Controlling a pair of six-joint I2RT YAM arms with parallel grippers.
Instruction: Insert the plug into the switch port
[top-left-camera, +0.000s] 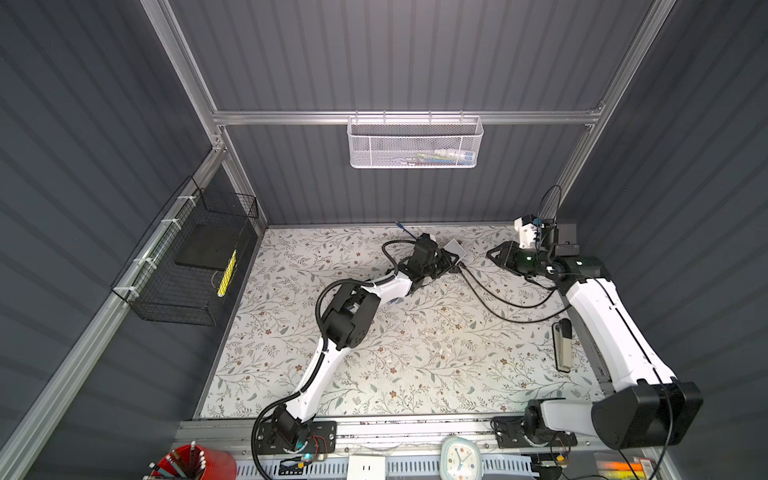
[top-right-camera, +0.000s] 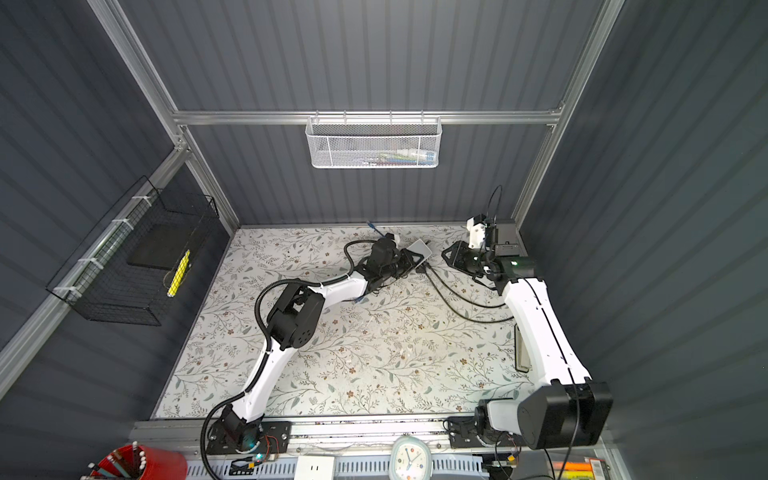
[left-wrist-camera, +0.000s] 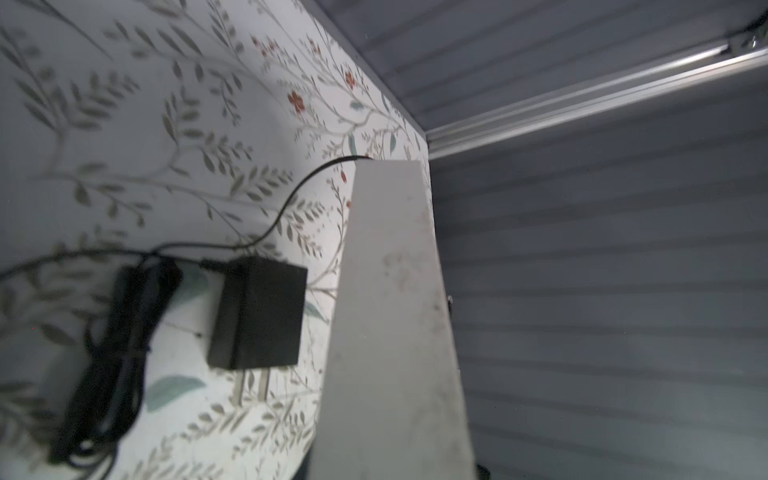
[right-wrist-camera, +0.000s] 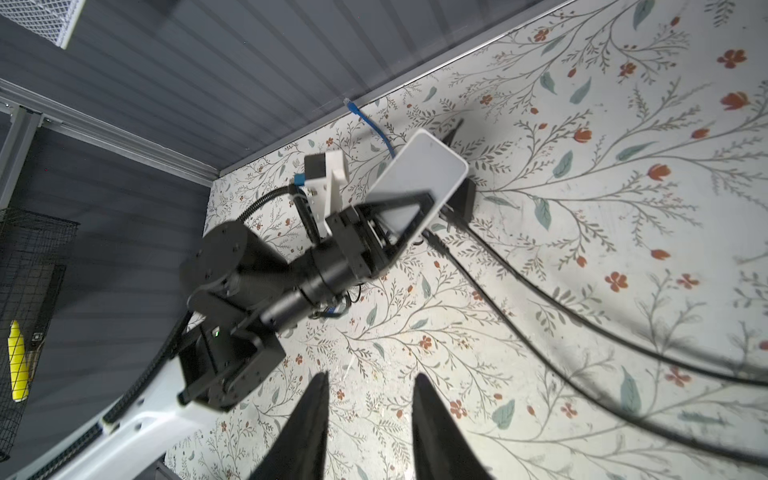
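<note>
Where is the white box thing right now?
In a top view the white switch is near the back wall, tilted up in the left claw, with a black power adapter beside it.

From my seat I have the switch (top-left-camera: 455, 248) in the left gripper (right-wrist-camera: 428, 203) near the back middle of the table (top-left-camera: 415, 353), the power adapter (left-wrist-camera: 257, 311) on the table just beside it, cables (right-wrist-camera: 451, 253) running from there rightward and forward, and the right gripper (right-wrist-camera: 370, 378) to the switch's right, apart from it.

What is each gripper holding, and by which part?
Left gripper clamps the flat white rectangular switch box by one short end; right gripper is open, holding nothing.
</note>
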